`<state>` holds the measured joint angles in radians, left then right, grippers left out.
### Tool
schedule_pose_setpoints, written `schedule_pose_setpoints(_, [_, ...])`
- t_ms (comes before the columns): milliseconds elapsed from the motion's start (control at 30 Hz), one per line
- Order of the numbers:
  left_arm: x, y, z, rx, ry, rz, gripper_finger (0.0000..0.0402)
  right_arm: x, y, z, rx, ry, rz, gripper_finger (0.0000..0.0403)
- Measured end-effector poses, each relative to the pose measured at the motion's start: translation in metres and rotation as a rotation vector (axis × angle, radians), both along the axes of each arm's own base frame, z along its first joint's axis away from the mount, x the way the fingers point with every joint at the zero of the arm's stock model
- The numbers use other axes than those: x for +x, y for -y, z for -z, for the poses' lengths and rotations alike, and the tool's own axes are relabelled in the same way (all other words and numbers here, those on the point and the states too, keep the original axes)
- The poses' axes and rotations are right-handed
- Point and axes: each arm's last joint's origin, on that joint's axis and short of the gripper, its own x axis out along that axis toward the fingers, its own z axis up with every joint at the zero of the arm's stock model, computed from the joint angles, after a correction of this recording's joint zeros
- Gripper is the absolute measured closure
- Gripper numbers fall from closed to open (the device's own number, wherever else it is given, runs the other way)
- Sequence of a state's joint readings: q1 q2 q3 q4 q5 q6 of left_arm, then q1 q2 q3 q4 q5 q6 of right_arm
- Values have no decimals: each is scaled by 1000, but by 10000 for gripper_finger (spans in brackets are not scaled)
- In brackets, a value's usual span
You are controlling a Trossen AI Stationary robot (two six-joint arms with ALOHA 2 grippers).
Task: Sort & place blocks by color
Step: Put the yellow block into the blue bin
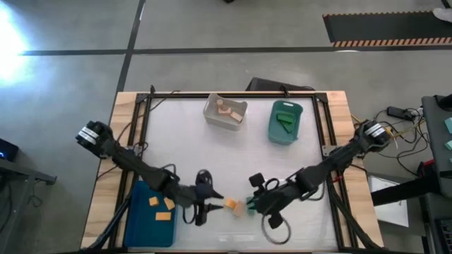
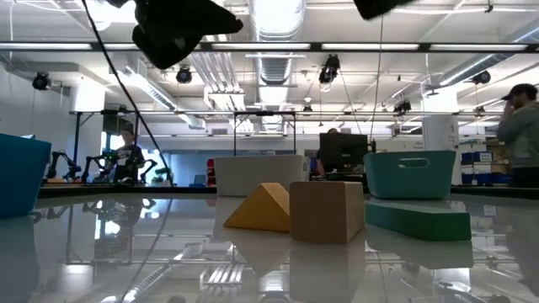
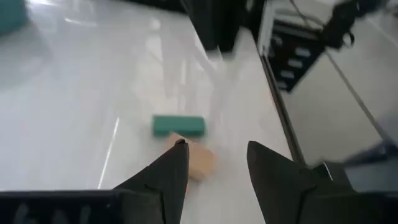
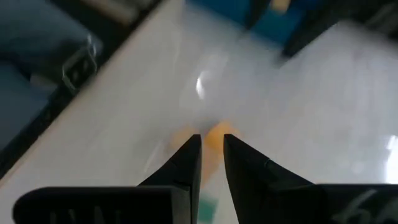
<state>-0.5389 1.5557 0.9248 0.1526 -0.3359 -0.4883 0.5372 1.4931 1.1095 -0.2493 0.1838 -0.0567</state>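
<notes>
Left gripper (image 3: 214,165) jaws parted; right gripper (image 4: 211,155) jaws nearly closed, both well above the table.
</notes>
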Motion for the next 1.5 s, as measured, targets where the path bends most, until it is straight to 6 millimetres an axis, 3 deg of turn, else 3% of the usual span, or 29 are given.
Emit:
schedule_pose_setpoints(233, [12,14,10,-4,-48,58,254,-16,33,-19,8,343,-46,344])
schedule_pose_setpoints(500, [14,17,22,-7,-91,99,242,-39,72,-30,28,470,39,344])
schedule_pose_setpoints(700, [19,14,28,25,-95,110,185,-51,77,-37,37,509,37,344])
schedule_pose_setpoints(867, [29,6,50,178,-114,109,148,-53,78,-36,14,511,25,344])
schedule_pose_setpoints(1167, [47,-14,71,203,-125,145,144,-52,78,-29,-3,478,20,344])
schedule_pose_setpoints(1500, [48,-20,86,208,-142,154,144,-52,78,-29,-8,477,19,344])
